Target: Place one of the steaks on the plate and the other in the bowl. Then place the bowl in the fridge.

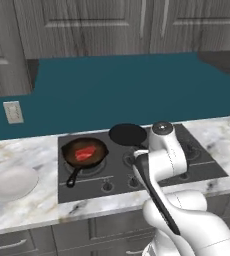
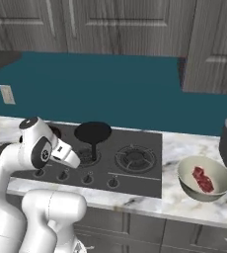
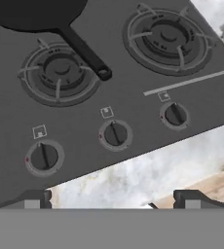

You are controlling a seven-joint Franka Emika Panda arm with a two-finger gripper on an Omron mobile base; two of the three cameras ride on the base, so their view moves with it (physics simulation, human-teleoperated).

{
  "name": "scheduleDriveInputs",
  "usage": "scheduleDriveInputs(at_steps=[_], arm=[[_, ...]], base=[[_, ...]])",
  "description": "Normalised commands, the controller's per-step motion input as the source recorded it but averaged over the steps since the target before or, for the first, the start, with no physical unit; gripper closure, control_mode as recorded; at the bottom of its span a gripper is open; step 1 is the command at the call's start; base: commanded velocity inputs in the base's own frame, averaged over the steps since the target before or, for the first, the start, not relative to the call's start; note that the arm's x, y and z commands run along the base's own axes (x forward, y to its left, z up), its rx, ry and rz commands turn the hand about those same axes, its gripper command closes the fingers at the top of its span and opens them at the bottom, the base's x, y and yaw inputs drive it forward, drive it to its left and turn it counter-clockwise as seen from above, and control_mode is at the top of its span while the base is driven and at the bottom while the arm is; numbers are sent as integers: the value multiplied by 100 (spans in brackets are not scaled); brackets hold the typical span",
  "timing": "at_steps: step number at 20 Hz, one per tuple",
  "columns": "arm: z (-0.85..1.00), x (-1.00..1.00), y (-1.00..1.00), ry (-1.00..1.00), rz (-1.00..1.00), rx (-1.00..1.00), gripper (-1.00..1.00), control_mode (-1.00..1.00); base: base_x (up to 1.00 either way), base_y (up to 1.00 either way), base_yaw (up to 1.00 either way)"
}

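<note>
Right base view: bowl (image 2: 205, 178) well apart from claw (image 3: 115, 199).

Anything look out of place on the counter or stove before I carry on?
One steak lies in the skillet on the left burner, not on the white plate beside the stove. The other steak is already in the bowl. Nothing looks spilled or damaged.

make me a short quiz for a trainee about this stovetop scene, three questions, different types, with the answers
1. True or false: both steaks already sit in their target dishes.
2. What holds the steak on the cooktop? A) skillet B) plate C) bowl
3. Fill in: the gripper's jaws are ____.

Key:
1. False. One steak lies in the bowl; the other is in a skillet, and the plate is bare.
2. A
3. open; the gripper holds nothing.
</note>
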Motion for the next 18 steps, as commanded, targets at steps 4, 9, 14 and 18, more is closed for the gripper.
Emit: scheduleDriveInputs(at_steps=[4,9,14,18], arm=[[0,0,0,0,0,0,-100,100],[0,0,0,0,0,0,-100,100],[0,0,5,0,1,0,-100,-100],[0,36,5,0,9,0,-100,-100]], base=[[1,78,0],[3,72,0],[0,28,2],[0,0,0]])
